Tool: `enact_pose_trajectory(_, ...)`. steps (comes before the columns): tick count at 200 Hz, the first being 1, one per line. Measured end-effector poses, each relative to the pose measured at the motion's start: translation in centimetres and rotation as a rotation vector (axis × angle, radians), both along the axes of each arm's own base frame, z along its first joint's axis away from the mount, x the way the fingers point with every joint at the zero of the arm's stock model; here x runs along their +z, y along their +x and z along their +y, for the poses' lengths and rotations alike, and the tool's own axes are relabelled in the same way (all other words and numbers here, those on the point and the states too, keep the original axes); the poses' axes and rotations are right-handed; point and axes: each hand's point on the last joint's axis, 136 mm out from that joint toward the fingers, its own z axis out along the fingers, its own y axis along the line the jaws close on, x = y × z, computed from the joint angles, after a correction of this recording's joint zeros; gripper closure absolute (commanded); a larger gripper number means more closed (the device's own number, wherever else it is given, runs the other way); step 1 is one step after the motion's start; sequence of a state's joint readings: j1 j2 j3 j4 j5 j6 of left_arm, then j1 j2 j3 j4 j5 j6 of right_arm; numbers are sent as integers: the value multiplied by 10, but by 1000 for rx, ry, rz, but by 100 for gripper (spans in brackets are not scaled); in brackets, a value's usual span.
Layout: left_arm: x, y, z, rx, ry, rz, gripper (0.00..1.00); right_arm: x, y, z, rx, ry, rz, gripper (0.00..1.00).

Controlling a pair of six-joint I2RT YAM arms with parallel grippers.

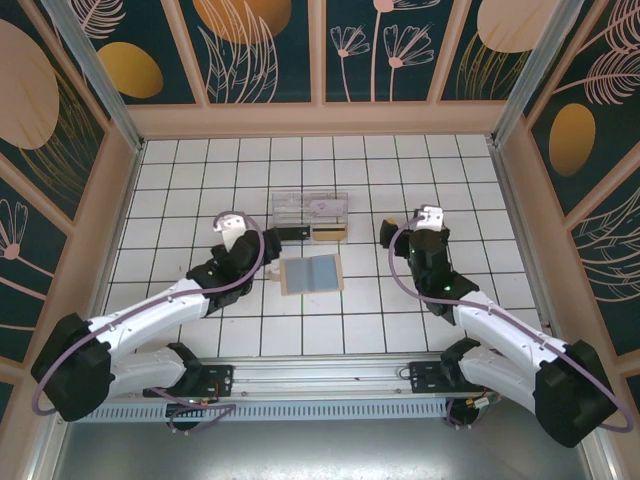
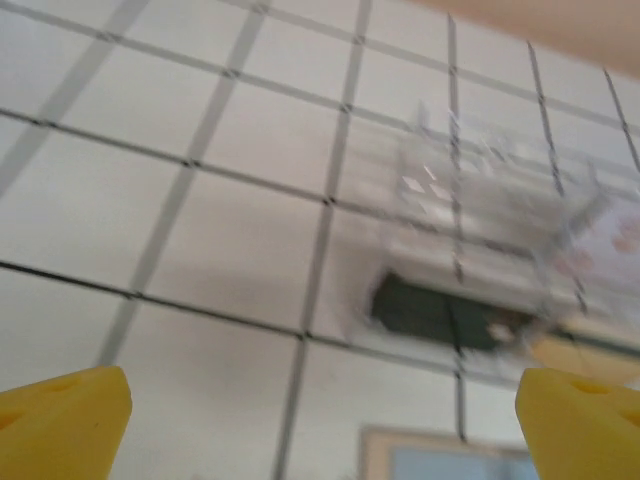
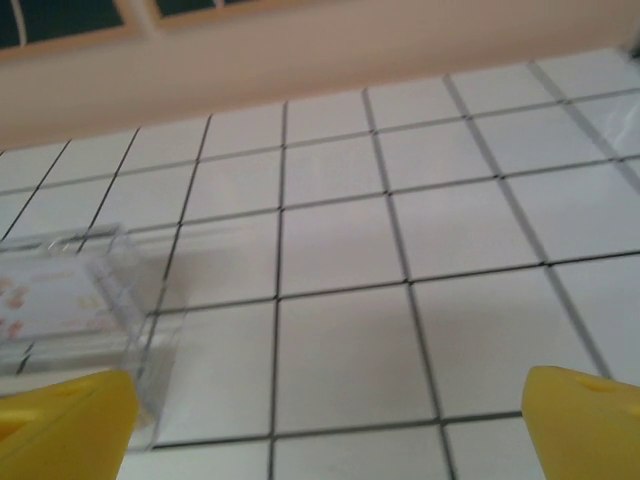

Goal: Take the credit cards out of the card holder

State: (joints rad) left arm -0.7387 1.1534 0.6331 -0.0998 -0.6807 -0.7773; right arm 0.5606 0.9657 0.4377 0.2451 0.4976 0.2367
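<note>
A: Your grippers?
B: Left gripper (image 2: 320,425) and right gripper (image 3: 325,430) gape wide (both empty). Your card holder (image 1: 311,272) lies open at the middle of the table (image 1: 180,300); a credit card (image 1: 325,208) sits in the clear box (image 1: 290,210).

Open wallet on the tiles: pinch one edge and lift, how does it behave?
The card holder lies opened flat, lining up, so probably floppy: lifted by one edge, the other half would likely hinge and droop. It looks thin and hugs the tiles, so pushed it should slide rather than tip.
</note>
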Motion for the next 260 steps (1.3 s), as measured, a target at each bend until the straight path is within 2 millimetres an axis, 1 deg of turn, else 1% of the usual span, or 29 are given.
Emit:
enact_pose_trajectory(13,6,4,25,80,55,-48,1,7,3,-10,-30,-10,-32,1)
enact_pose_trajectory(23,7,6,44,135,107,-72,1,10,6,-19,-59,-21,-60,1)
enact_pose_trajectory(43,3,8,77,228,203,-94,1,6,9,-40,-106,-53,-102,1)
enact_pose_trajectory(54,4,10,94,274,247,-110,1,-2,10,-52,-128,-69,-107,1)
enact_pose_trajectory(69,5,14,116,328,304,-134,1,-19,16,-73,-178,-84,-72,1)
enact_pose_trajectory(83,3,18,138,382,338,-131,1,-31,22,-92,-233,-99,-41,1)
enact_pose_trajectory(91,3,22,154,427,350,-129,1,-36,25,-101,-257,-112,-31,1)
enact_pose_trajectory(105,3,27,174,483,374,-129,1,-45,29,-113,-294,-125,-8,1)
enact_pose_trajectory(125,-1,38,191,507,386,-136,1,-57,36,-127,-332,-135,8,1)
enact_pose_trajectory(145,-18,48,206,523,380,-118,1,-71,45,-133,-335,-148,20,1)
enact_pose_trajectory(156,-28,51,212,519,380,-104,1,-79,49,-133,-326,-155,32,1)
enact_pose_trajectory(163,-31,52,213,512,382,-109,1,-81,51,-133,-317,-157,32,1)
enact_pose_trajectory(175,-33,53,213,487,371,-131,1,-78,55,-133,-300,-143,2,1)
enact_pose_trajectory(197,-32,55,211,435,331,-193,1,-71,58,-142,-282,-102,-53,1)
enact_pose_trajectory(214,-31,57,202,361,312,-235,1,-66,58,-144,-259,-81,-83,1)
enact_pose_trajectory(228,-29,58,192,293,302,-265,1,-64,57,-139,-220,-66,-118,1)
enact_pose_trajectory(248,-25,60,179,214,290,-318,1,-75,53,-131,-175,-58,-102,1)
enact_pose_trajectory(260,-27,59,175,183,290,-332,1,-75,53,-129,-162,-54,-104,1)
